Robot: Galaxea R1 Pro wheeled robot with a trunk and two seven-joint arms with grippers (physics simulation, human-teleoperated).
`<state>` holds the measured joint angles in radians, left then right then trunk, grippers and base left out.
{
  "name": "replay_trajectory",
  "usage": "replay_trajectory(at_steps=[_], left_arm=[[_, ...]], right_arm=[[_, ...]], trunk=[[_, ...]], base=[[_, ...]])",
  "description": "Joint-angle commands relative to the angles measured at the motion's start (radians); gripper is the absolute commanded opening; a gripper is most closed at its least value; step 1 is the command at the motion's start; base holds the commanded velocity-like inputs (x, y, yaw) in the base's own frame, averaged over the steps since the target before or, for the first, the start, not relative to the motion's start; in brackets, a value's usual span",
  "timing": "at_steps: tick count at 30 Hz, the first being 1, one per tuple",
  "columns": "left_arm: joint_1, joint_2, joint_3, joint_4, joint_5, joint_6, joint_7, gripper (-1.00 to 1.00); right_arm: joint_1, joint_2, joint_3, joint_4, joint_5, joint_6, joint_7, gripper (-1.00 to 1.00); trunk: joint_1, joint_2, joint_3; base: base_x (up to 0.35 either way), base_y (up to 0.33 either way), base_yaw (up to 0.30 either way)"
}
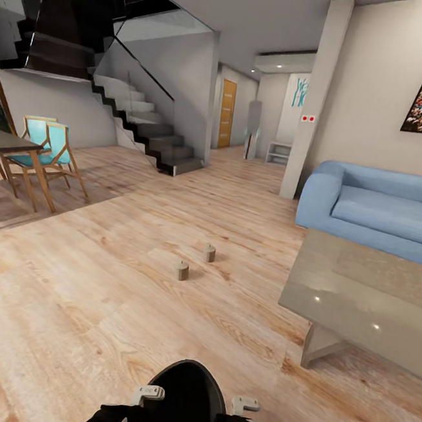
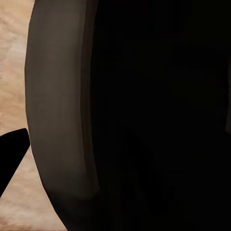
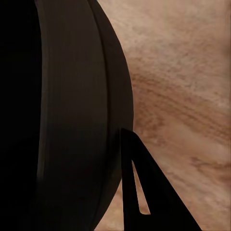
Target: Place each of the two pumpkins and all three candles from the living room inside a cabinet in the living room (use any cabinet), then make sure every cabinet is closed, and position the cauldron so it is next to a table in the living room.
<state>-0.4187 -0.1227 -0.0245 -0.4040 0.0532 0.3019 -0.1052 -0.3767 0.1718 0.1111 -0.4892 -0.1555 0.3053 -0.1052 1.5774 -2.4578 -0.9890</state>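
Observation:
The black cauldron sits low in the head view between my two arms. My left gripper is at its left rim and my right gripper at its right rim, each shut on the rim. In the left wrist view the cauldron wall is very close, with one dark finger outside it. The right wrist view has the cauldron wall with one finger against its outside. Two tan candles stand on the wooden floor ahead. The glass-topped table is ahead at the right. The pumpkins and cabinet are out of view.
A blue sofa stands behind the glass table. A dark dining table with turquoise chairs is at the left. Stairs rise at the back left, and a pillar stands beside a hallway.

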Motion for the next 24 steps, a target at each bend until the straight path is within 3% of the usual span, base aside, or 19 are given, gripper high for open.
replay_trajectory(at_steps=[1, 19, 24], left_arm=[[0.000, 0.014, 0.003, -0.001, -0.018, 0.005, 0.002, -1.00], [0.000, 0.014, 0.003, 0.000, -0.018, 0.008, -0.003, -1.00], [0.000, 0.014, 0.003, 0.000, -0.018, 0.008, -0.006, -1.00]], right_arm=[[-0.001, -0.001, 0.010, -0.003, -0.010, 0.005, -0.008, -1.00], [-0.001, 0.000, 0.010, -0.006, -0.011, 0.000, 0.003, -1.00], [-0.001, -0.001, 0.010, -0.005, -0.012, 0.000, 0.004, -1.00]], trunk=[[-0.004, 0.007, 0.002], [-0.073, 0.133, 0.059], [-0.073, 0.133, 0.059]], base=[[0.000, 0.000, 0.000], [0.000, 0.000, 0.000], [0.000, 0.000, -0.024]])
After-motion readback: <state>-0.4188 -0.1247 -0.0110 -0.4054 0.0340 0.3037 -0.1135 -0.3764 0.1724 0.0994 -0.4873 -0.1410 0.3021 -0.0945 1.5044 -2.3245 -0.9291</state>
